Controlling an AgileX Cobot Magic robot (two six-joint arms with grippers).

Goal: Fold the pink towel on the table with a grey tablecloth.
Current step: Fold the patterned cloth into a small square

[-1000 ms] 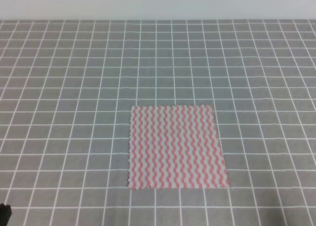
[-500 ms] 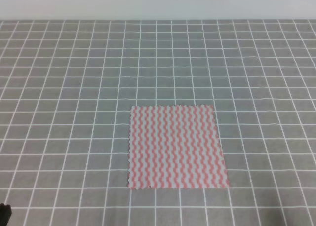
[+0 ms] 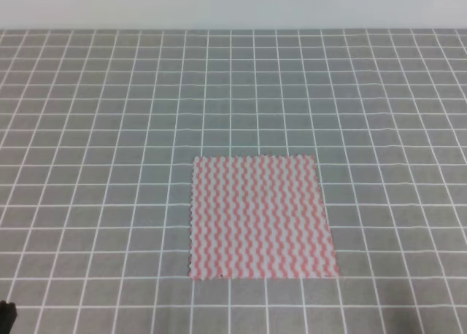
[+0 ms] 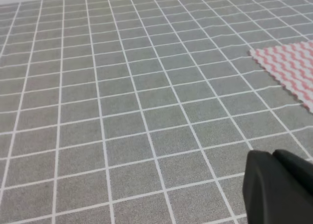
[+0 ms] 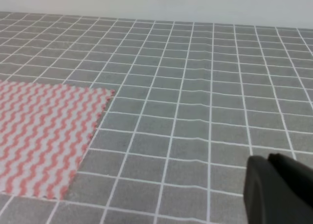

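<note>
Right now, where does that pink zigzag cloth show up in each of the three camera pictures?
Exterior high: the pink towel lies flat, lower centre.
Left wrist: only a corner shows, at the right edge.
Right wrist: it fills the lower left, with one corner pointing right.
Shared landmark: the white grid on the grey tablecloth.

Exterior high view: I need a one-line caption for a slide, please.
Pink zigzag towel lying flat and unfolded on the grey grid tablecloth, no end effector touching it.
</note>
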